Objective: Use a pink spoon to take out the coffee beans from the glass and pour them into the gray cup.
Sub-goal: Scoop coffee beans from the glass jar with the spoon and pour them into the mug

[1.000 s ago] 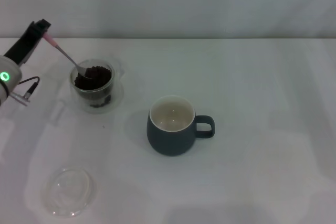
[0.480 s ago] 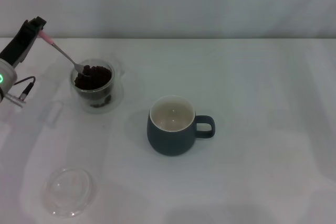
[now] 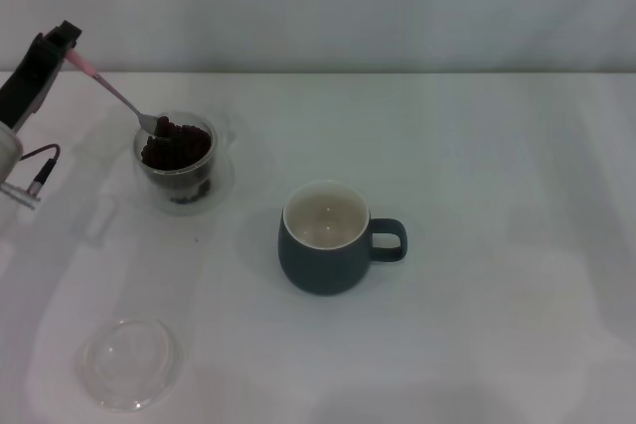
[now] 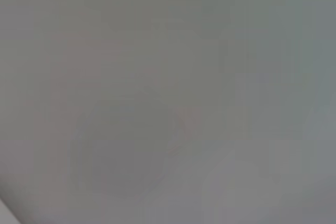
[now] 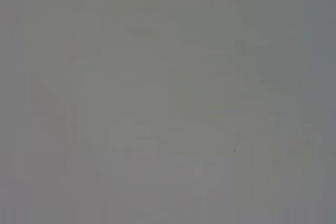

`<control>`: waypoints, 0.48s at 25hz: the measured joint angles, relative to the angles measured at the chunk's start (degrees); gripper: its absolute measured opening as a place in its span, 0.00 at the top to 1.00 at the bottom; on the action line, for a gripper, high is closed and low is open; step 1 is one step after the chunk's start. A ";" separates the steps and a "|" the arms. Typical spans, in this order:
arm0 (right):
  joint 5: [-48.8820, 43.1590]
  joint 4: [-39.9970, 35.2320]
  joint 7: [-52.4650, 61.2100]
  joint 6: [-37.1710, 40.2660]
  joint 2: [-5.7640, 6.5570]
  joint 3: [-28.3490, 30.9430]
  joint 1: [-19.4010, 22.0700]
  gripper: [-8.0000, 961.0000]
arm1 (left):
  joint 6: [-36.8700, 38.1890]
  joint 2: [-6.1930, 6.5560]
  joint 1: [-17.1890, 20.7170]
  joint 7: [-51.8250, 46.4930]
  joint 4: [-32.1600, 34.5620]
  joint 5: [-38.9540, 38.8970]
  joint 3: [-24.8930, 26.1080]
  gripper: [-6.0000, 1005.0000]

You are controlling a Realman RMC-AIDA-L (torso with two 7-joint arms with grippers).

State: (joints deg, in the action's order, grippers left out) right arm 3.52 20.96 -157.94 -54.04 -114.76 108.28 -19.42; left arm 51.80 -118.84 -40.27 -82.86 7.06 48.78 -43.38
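In the head view my left gripper [image 3: 66, 47] is at the far left, shut on the pale pink handle of the pink spoon [image 3: 111, 90]. The spoon slants down to the right, and its metal bowl sits at the rim of the glass [image 3: 177, 164] with a few coffee beans [image 3: 171, 145] on it. More beans fill the glass. The gray cup [image 3: 328, 237] stands right of and nearer than the glass, handle pointing right, its cream inside empty. My right gripper is out of view. Both wrist views show only a grey blur.
A flat clear round dish [image 3: 130, 361] lies on the white table [image 3: 497, 245] near the front left. The glass stands on a clear saucer [image 3: 224, 181]. A cable [image 3: 40, 171] hangs from my left arm.
My left gripper has risen and drawn back to the left, lifting the spoon's bowl from inside the bean heap up to the glass rim with beans on it.
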 joint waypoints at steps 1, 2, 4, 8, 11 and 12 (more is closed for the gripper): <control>0.00 0.00 0.00 0.00 0.01 0.00 0.00 0.13 | 0.63 0.00 0.18 0.00 0.02 -0.01 0.01 0.86; 0.00 -0.01 0.00 -0.01 0.04 0.00 0.00 0.13 | 1.80 0.00 0.61 0.00 0.05 -0.02 0.04 0.86; 0.00 -0.02 0.00 -0.08 0.05 0.00 0.00 0.13 | 3.92 0.01 1.30 0.00 0.07 -0.06 0.09 0.86; -0.18 -0.05 0.00 -0.43 0.07 0.00 0.00 0.13 | 8.83 -0.04 2.67 -0.33 0.07 -0.23 0.20 0.86; -0.36 -0.02 0.00 -0.51 0.07 0.00 0.00 0.13 | 12.16 -0.13 3.31 -1.52 -0.16 -0.28 0.21 0.86; -0.38 0.07 0.00 -0.52 0.07 -0.04 0.00 0.13 | 13.23 -0.20 3.42 -2.62 -0.35 -0.29 0.10 0.86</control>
State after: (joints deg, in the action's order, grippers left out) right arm 3.14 21.03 -157.94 -54.56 -114.69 108.23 -19.42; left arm 65.03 -119.04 -36.85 -85.48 6.70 48.48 -43.28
